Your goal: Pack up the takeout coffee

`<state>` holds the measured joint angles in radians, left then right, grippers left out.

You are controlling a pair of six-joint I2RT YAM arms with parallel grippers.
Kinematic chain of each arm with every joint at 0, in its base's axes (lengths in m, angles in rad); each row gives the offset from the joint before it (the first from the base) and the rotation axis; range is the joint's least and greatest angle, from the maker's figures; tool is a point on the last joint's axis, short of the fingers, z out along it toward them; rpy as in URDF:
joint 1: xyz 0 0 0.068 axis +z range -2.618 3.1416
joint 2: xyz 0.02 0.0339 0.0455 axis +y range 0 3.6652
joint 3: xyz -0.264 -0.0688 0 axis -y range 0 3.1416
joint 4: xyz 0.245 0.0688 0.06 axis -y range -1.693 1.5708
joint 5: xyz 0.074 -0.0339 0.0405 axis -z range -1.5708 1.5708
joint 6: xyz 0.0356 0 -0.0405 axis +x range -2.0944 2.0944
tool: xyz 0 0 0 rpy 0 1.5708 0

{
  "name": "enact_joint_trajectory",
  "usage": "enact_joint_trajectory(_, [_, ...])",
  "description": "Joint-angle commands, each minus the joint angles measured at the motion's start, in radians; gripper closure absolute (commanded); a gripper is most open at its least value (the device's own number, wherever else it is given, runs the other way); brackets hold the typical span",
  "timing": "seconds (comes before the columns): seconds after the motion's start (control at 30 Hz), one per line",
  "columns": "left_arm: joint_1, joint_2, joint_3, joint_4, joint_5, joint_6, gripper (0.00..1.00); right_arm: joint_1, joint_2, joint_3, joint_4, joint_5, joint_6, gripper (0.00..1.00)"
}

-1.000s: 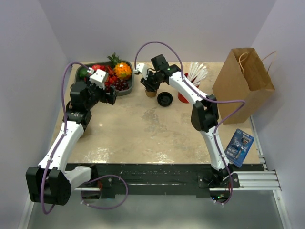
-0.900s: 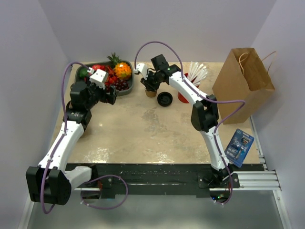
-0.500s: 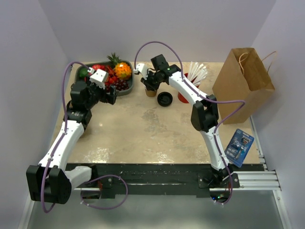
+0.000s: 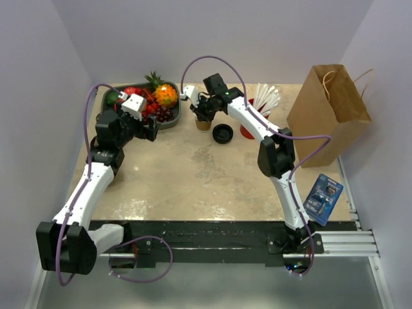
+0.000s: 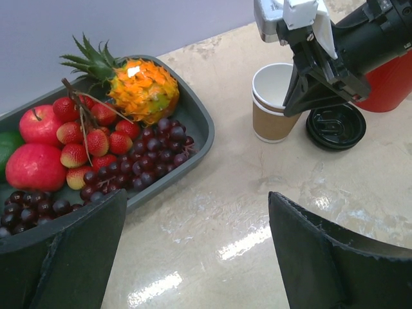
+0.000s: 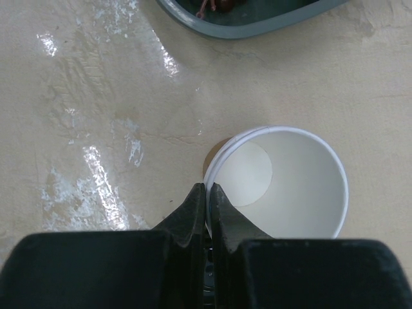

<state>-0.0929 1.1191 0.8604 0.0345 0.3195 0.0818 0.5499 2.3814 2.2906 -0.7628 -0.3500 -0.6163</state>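
Note:
The takeout coffee's cup [image 4: 204, 124], white with a tan lower band, stands upright and uncovered on the table beside the fruit tray. Its round black lid [image 4: 223, 134] lies flat on the table just to its right. My right gripper [image 4: 205, 116] comes down from above and is shut on the cup's near rim. In the right wrist view one finger is inside the cup [image 6: 290, 187] and one outside, the gripper [image 6: 207, 188] pinching the wall. That rim looks doubled. My left gripper [image 5: 196, 196] is open over bare table, apart from the cup [image 5: 273, 106] and lid [image 5: 335, 126].
A grey tray [image 4: 175, 122] of fruit sits at the back left. A red cup [image 4: 247, 132] with white straws stands right of the lid. A brown paper bag [image 4: 328, 106] stands open at the right, and a blue packet [image 4: 324, 196] lies by the right edge.
My right gripper's jaws have closed onto the cup's rim. The cup, the lid and the left arm have stayed where they were.

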Motion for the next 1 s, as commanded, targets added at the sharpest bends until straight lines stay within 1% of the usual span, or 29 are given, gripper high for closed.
enact_joint_trajectory(0.0, [0.005, -0.005, -0.027, 0.056, 0.024, -0.034, 0.05, 0.012, -0.073, 0.010, 0.069, 0.002, 0.000, 0.98])
enact_joint_trajectory(0.13, [0.005, -0.004, -0.055, 0.067, 0.029, -0.060, 0.05, 0.010, -0.091, -0.002, 0.086, -0.014, 0.012, 1.00])
enact_joint_trajectory(0.23, [0.005, 0.007, -0.081, 0.099, 0.033, -0.122, 0.05, 0.015, -0.106, -0.032, 0.109, -0.004, 0.010, 1.00])
enact_joint_trajectory(0.3, [0.005, 0.025, -0.107, 0.160, 0.046, -0.200, 0.05, 0.015, -0.108, -0.046, 0.109, -0.004, 0.012, 1.00])
enact_joint_trajectory(0.33, [0.004, 0.057, -0.113, 0.188, 0.055, -0.230, 0.05, 0.015, -0.108, -0.049, 0.109, -0.006, 0.012, 1.00])
enact_joint_trajectory(0.37, [0.004, 0.079, -0.116, 0.238, 0.072, -0.300, 0.05, 0.015, -0.113, -0.055, 0.109, -0.009, 0.012, 1.00])
enact_joint_trajectory(0.4, [0.004, 0.103, -0.118, 0.264, 0.082, -0.339, 0.06, 0.016, -0.117, -0.059, 0.109, -0.012, 0.012, 1.00])
enact_joint_trajectory(0.43, [0.004, 0.151, -0.119, 0.293, 0.092, -0.379, 0.06, 0.016, -0.122, -0.062, 0.112, -0.010, 0.012, 1.00])
enact_joint_trajectory(0.47, [0.004, 0.174, -0.124, 0.362, 0.107, -0.457, 0.06, 0.016, -0.135, -0.075, 0.115, -0.012, 0.013, 1.00])
enact_joint_trajectory(0.53, [0.002, 0.243, -0.132, 0.436, 0.124, -0.528, 0.06, 0.016, -0.151, -0.092, 0.137, -0.003, 0.024, 1.00])
enact_joint_trajectory(0.57, [0.002, 0.267, -0.135, 0.508, 0.141, -0.590, 0.06, 0.016, -0.162, -0.111, 0.143, -0.001, 0.027, 0.99])
enact_joint_trajectory(0.67, [-0.005, 0.366, -0.103, 0.565, 0.165, -0.663, 0.07, 0.018, -0.159, -0.122, 0.138, 0.011, 0.026, 0.92])
enact_joint_trajectory(0.73, [-0.010, 0.422, -0.078, 0.567, 0.179, -0.668, 0.07, 0.018, -0.145, -0.115, 0.120, 0.013, 0.026, 0.90])
enact_joint_trajectory(0.83, [-0.013, 0.473, -0.038, 0.547, 0.204, -0.662, 0.10, 0.019, -0.131, -0.115, 0.114, 0.019, 0.027, 0.86])
enact_joint_trajectory(0.87, [-0.013, 0.478, -0.037, 0.551, 0.198, -0.662, 0.10, 0.018, -0.128, -0.117, 0.117, 0.020, 0.030, 0.82])
enact_joint_trajectory(0.93, [-0.018, 0.482, -0.040, 0.558, 0.191, -0.656, 0.10, 0.018, -0.117, -0.114, 0.117, 0.019, 0.041, 0.78])
enact_joint_trajectory(0.97, [-0.021, 0.482, -0.040, 0.558, 0.188, -0.651, 0.10, 0.018, -0.113, -0.109, 0.117, 0.019, 0.046, 0.75])
